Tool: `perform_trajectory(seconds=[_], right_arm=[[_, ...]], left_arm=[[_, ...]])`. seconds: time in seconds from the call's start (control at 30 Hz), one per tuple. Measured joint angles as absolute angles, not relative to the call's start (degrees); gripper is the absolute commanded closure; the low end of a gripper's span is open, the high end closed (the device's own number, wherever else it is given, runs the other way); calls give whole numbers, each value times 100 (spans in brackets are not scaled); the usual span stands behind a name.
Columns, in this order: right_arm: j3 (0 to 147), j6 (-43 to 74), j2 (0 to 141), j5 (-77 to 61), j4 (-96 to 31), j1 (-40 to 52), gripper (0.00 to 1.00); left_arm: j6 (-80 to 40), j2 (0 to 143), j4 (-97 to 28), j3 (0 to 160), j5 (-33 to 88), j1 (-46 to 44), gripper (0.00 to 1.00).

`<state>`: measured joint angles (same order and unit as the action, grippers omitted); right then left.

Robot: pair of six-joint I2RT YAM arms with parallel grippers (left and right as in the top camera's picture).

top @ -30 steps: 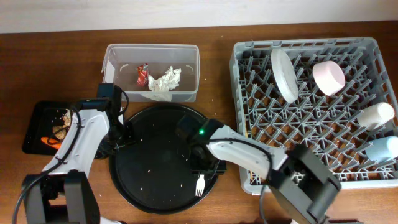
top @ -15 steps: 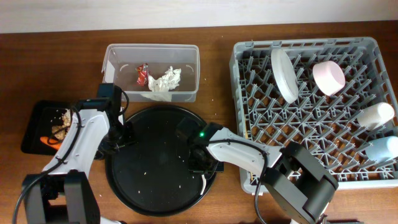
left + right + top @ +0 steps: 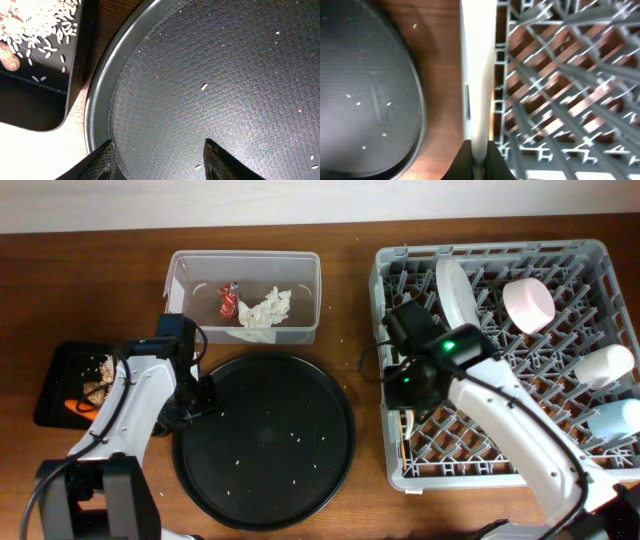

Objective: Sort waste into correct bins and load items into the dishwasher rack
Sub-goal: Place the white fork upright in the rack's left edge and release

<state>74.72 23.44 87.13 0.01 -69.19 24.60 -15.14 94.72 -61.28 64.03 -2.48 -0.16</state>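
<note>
Found the white plastic fork (image 3: 479, 75) pinched by one end between the pressed-together fingers of the right pincer (image 3: 479, 162), stretching straight away from the fingertips along the left wall of the dishwasher rack (image 3: 490, 250). Could not judge any contact between fork and wall. Placed that pincer above the rack's left wall, about midway along it.

Counted 4 items among the pegs: the white round plate (image 3: 457, 300) standing on edge near the back left, the pale pink bowl (image 3: 528, 304) just to its right, and the white cup (image 3: 605, 365) and the light blue cup (image 3: 615, 418) by the right wall, the blue 1 nearer the robot.

Noted the round black tray (image 3: 265, 440) just left of the rack, with a few pale grains scattered on it. Saw the left pincer (image 3: 160, 157) partly open, gripping nothing, low over that tray's left rim.

Found the clear tub (image 3: 245, 255) behind the round tray, holding the small red wrapper (image 3: 229, 298) and the crumpled white tissue (image 3: 265, 310) side by side.

Made out the shallow black rectangular tray (image 3: 58, 375) at the left of the bench (image 3: 100, 260), just beside the round tray, holding rice-like scraps (image 3: 100, 365), a brown lump (image 3: 97, 390) and an orange carrot (image 3: 78, 407).
</note>
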Motion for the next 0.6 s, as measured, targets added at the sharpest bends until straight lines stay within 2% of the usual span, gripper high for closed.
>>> perform_trajectory(seconds=[0.23, 0.27, 0.37, 0.4, 0.47, 0.6], right_arm=[[6755, 1782, 9111, 1, -6337, 2408, 94], [6744, 1776, 9161, 3, -6305, 2408, 85], [6744, 1747, 9201, 8, -6254, 2408, 78], [6744, 1754, 9201, 16, -6239, 2408, 70], [6742, 1745, 9201, 108, -6237, 2397, 69], [6742, 1848, 9201, 128, -6224, 2392, 69]], left_arm=[[-1514, 9472, -6130, 6401, -257, -16, 44], [-1514, 9472, -6130, 6401, -261, -16, 43], [-1514, 9472, -6130, 6401, -261, -16, 43], [-1514, 9472, -6130, 6401, -261, -16, 43], [-1514, 9472, -6130, 6401, -261, -16, 43], [-1496, 9472, -6130, 6401, -261, -16, 35]])
